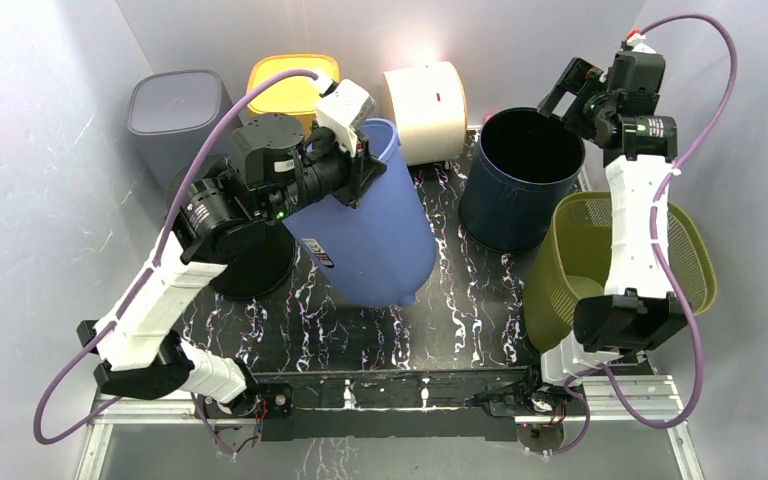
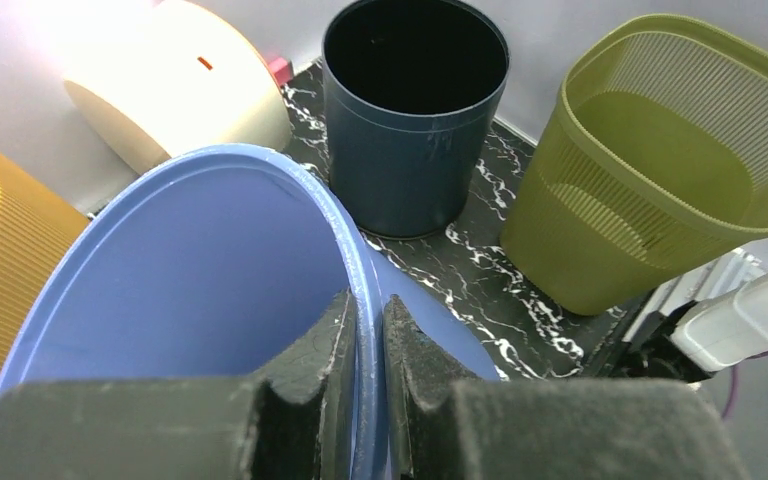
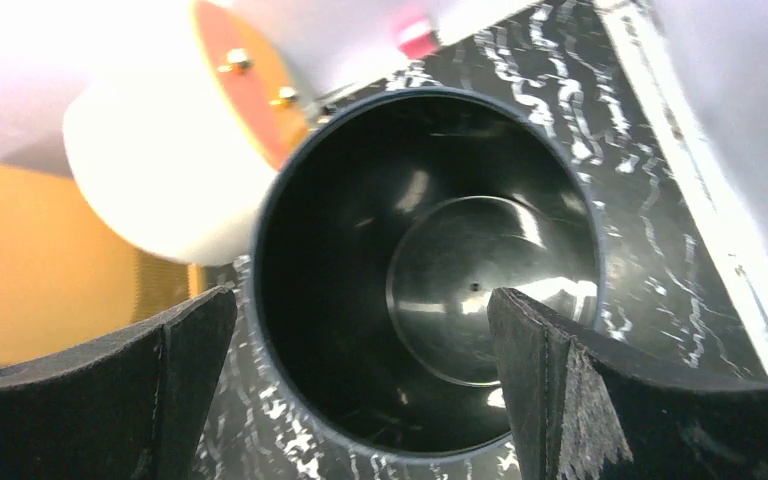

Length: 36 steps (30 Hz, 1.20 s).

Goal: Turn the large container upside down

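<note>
The large blue container (image 1: 375,240) is tilted over on the black marbled table (image 1: 460,330), its open mouth towards the back. My left gripper (image 1: 365,165) is shut on its rim, one finger inside and one outside; in the left wrist view the gripper (image 2: 368,305) pinches the thin blue rim of the container (image 2: 180,270). My right gripper (image 1: 560,100) is open and empty, hovering over the upright dark navy bin (image 1: 520,175). In the right wrist view the gripper (image 3: 362,300) has its jaws wide apart above the bin (image 3: 360,250).
An olive mesh basket (image 1: 695,265) stands at the right, around my right arm. A cream cylinder (image 1: 425,110) lies on its side at the back. A yellow bin (image 1: 285,90) and a grey bin (image 1: 175,110) stand back left. A black round object (image 1: 260,270) sits under my left arm.
</note>
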Available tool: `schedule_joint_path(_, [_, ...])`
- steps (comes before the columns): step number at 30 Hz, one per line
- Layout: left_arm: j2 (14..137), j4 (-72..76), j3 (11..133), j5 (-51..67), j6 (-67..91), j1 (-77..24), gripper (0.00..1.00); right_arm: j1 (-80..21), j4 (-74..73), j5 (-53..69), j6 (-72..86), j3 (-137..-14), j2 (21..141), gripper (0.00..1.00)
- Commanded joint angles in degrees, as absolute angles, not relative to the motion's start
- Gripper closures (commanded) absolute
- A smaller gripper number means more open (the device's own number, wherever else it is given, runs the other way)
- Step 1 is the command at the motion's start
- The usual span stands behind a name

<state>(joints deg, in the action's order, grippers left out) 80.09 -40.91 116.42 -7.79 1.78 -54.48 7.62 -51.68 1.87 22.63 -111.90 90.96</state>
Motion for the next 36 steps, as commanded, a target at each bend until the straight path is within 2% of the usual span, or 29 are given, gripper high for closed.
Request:
schedule_joint_path(1, [78.14, -38.94, 114.98, -7.26, 9.51, -53.13, 1.0, 7.15, -49.1, 16.17, 23.21, -115.16, 85.7, 0.02])
schedule_joint_path(3, [78.13, -38.47, 112.05, -3.25, 11.99, -50.39, 1.0, 6.42, -48.16, 21.02, 23.81, -113.45, 84.15, 0.02])
schedule_joint_path(6, [78.1, -34.48, 106.1, 10.4, 18.06, -41.59, 1.0, 3.64, -47.21, 26.43, 23.69, -111.24, 82.29, 0.02])
schedule_joint_path(12, [81.59, -27.13, 98.88, 29.37, 27.3, -31.74, 1.0, -7.6, -51.85, 24.06, 22.41, -110.81, 80.56, 0.02])
schedule_joint_path(16, [83.31, -20.27, 94.64, 36.89, 34.51, -28.71, 1.0, -8.58, -53.03, 23.94, 22.29, -105.44, 76.77, 0.02])
schedule_joint_path(19, [83.3, -9.61, 88.79, 42.08, 43.94, -27.32, 1.0, -8.69, -56.31, 22.26, 20.71, -102.87, 74.7, 0.02])
schedule_joint_path(22, [82.45, 1.95, 81.55, 42.35, 53.39, -27.03, 1.0, -8.68, -60.0, 18.98, 19.32, -101.01, 73.12, 0.02])
schedule_joint_path(26, [79.63, 10.35, 73.85, 36.81, 60.92, -26.72, 1.0, -8.68, -62.19, 17.04, 18.75, -97.95, 71.27, 0.02])
schedule_joint_path(33, [73.97, -0.73, 68.35, 26.48, 52.6, -26.72, 1.0, -8.7, -63.47, 14.89, 17.68, -94.63, 70.48, 0.02])
schedule_joint_path(36, [72.8, -3.21, 64.92, 26.68, 49.59, -26.72, 1.0, -8.7, -62.44, 16.59, 17.44, -92.45, 69.1, 0.02])
